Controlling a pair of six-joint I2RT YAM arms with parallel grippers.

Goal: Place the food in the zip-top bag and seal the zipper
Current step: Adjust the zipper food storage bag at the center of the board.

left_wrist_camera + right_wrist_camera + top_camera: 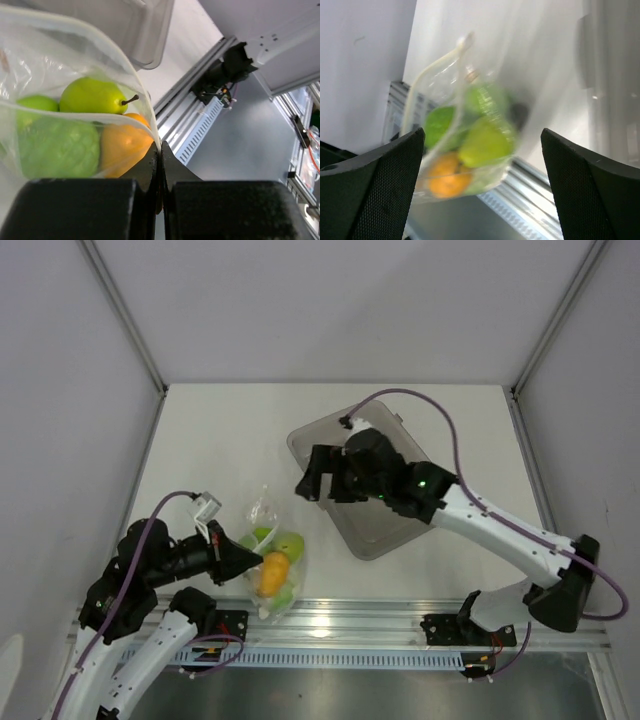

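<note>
Top view: left tool [252, 560] clenched on the edge of the small clear crinkly zip-top bag [266, 512] near the white desk's [215, 440] front edge; right tool [325, 482] spread wide over the grey translucent bin [385, 535]. Left wrist: green pear [92, 95] and orange citrus [122, 147] sat inside the bag. Right wrist: blurred bag seen between released fingers, touching neither.

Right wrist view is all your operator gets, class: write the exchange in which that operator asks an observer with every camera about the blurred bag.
Operator: What holds the bag?
Observer: The left gripper, shut on the edge of the zip-top bag.
Operator: Which fruit can you make out?
Observer: A green fruit with a brown stem, sharp in the left wrist view.
Operator: Where is my gripper?
Observer: The right gripper, open, hangs over the left side of the grey bin.
</note>
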